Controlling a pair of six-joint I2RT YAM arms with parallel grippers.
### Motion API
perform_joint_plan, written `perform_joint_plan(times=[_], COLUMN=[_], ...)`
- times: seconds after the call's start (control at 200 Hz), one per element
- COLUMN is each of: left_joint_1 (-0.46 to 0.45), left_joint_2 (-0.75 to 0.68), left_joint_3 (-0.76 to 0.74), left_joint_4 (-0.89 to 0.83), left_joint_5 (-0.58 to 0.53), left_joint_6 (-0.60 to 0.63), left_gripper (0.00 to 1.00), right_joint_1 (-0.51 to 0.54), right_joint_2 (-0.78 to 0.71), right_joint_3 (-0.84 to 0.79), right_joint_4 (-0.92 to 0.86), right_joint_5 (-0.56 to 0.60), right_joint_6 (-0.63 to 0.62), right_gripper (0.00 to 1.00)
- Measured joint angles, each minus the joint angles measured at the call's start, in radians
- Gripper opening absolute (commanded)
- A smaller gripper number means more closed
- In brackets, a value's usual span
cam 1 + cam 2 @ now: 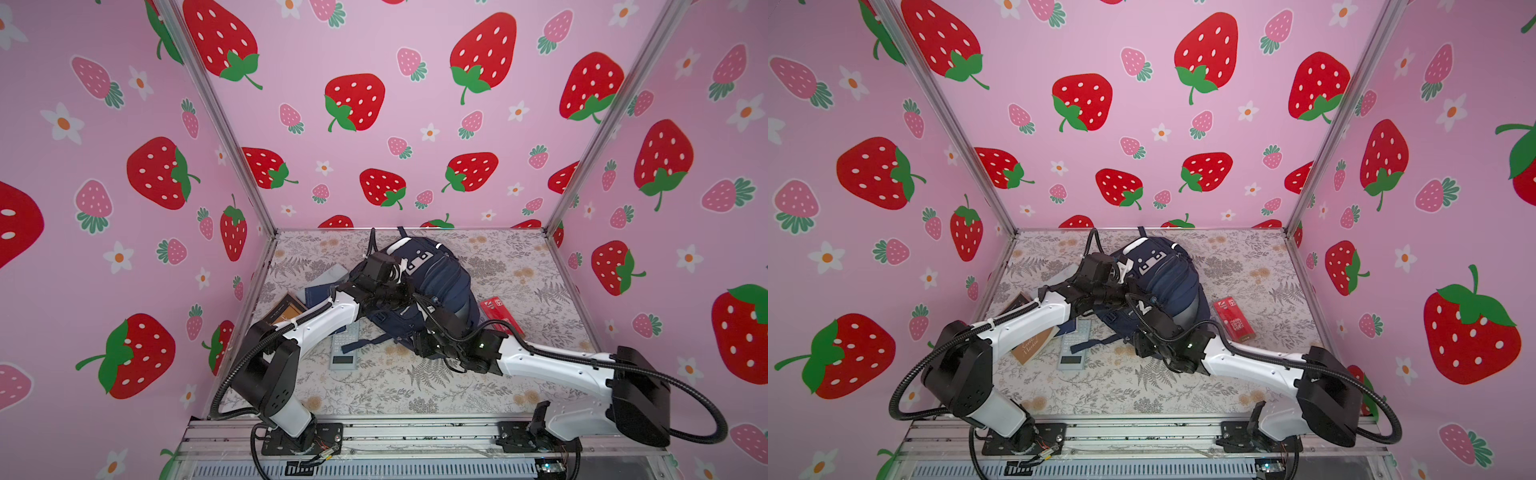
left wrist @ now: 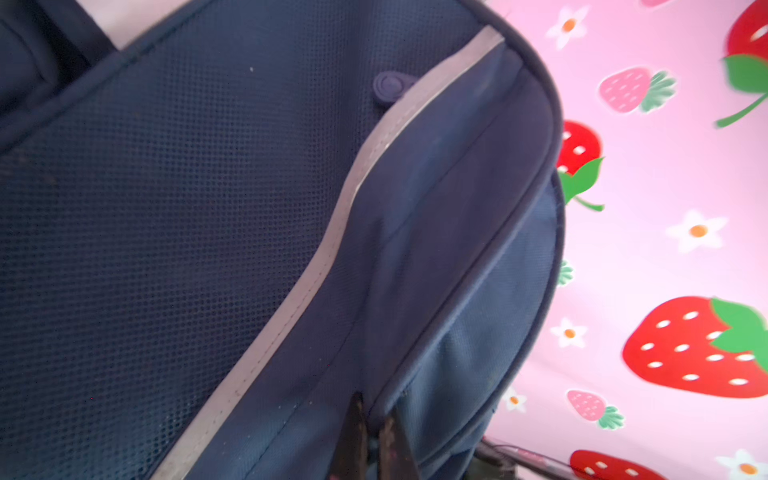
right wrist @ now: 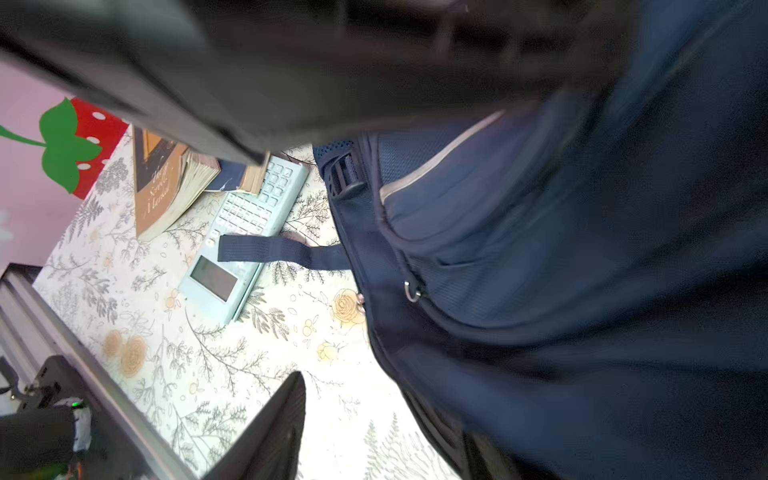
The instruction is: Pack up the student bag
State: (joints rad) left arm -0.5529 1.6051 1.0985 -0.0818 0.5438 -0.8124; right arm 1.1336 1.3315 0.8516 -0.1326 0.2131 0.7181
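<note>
Student bag point(image 1: 440, 278) lies on the floral table point(image 1: 374, 395); left gripper point(image 2: 374, 432) pinches its piped seam, right gripper point(image 3: 384, 399) stands spread at its lower edge, near a calculator point(image 3: 249, 208).

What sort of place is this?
Likely a robot test booth, not a classroom: strawberry-print panels wall in a floral tabletop, and two arms bolted to a front rail work on a navy backpack.
</note>
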Motion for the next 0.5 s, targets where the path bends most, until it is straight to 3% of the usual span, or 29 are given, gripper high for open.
perform_joint_plan(times=[0.045,0.115,0.215,0.355,0.5], left_joint_1=[0.004,0.009,0.01,0.009,0.021], left_joint_2=[0.0,0.0,-0.021,-0.143,-0.37], left_joint_3=[-0.008,-0.009,-0.009,-0.007,-0.003], left_joint_4=[-0.005,-0.019,-0.042,-0.135,-0.273], left_joint_5=[0.011,0.026,0.041,-0.01,-0.245], left_joint_6=[0.02,0.049,0.079,0.145,0.216], left_gripper=[0.01,0.29,0.5,0.56,0.65], right_joint_1=[-0.005,-0.011,-0.036,-0.083,-0.124], right_joint_2=[-0.038,-0.085,-0.101,-0.039,0.103], right_joint_3=[0.0,0.005,0.049,0.183,0.341], right_joint_4=[-0.013,-0.035,-0.079,-0.105,-0.096], right_joint_5=[0.008,0.012,-0.001,-0.083,-0.24], right_joint_6=[-0.001,-0.005,-0.021,-0.075,-0.142], right_gripper=[0.62,0.64,0.65,0.66,0.67])
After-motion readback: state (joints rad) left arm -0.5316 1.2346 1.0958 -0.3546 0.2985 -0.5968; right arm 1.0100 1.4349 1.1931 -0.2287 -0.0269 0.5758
